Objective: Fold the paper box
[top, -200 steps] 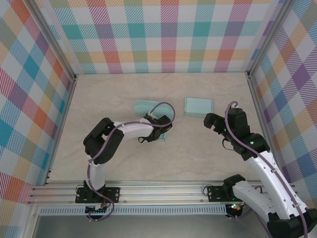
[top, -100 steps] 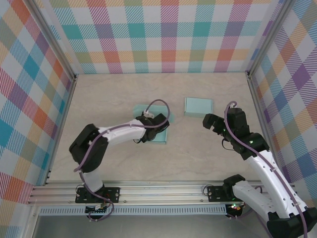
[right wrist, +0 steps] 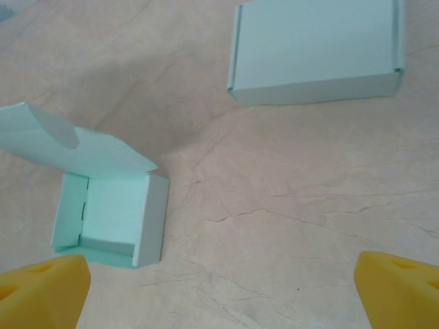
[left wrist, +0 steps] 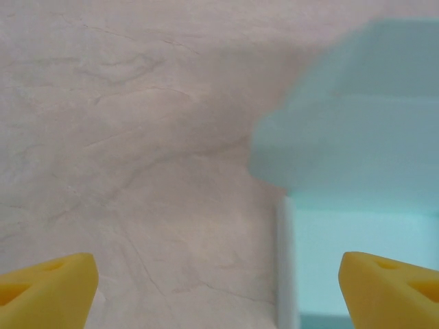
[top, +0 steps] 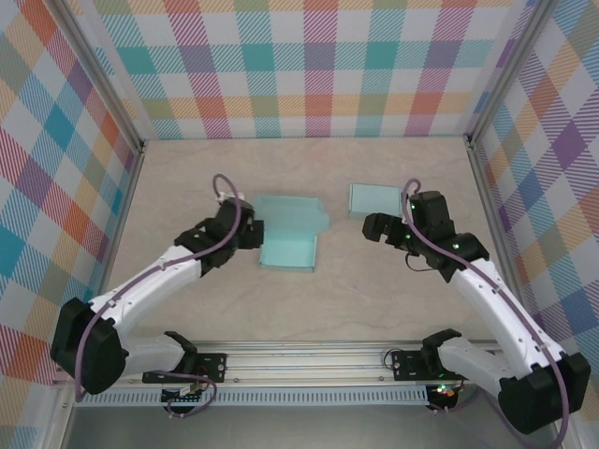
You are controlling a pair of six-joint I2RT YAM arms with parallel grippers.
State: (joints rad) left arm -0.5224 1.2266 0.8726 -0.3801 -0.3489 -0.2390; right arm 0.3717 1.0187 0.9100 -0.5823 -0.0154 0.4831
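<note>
A pale teal paper box [top: 288, 249] lies in the middle of the table, its tray open upward and its lid flap [top: 292, 213] standing up at the far side. My left gripper [top: 247, 232] is just left of the box, open, nothing between its yellow fingertips [left wrist: 42, 288]. In the left wrist view the box [left wrist: 357, 205] is blurred and close, at the right. My right gripper [top: 372, 229] hangs to the right of the box, open and apart from it. The right wrist view has the open box [right wrist: 113, 212] at lower left, with bare table between the gripper's fingertips [right wrist: 398, 288].
A second teal box [top: 374, 199], closed flat, sits at the back right of the open one, just beyond my right gripper; in the right wrist view this closed box [right wrist: 315, 48] is at the top. Metal frame rails [top: 122, 234] and checked walls bound the table.
My left gripper has opened, let go of the box and drawn back to the left. The box now lies with its lid flap up. My right gripper has moved left toward the box.
</note>
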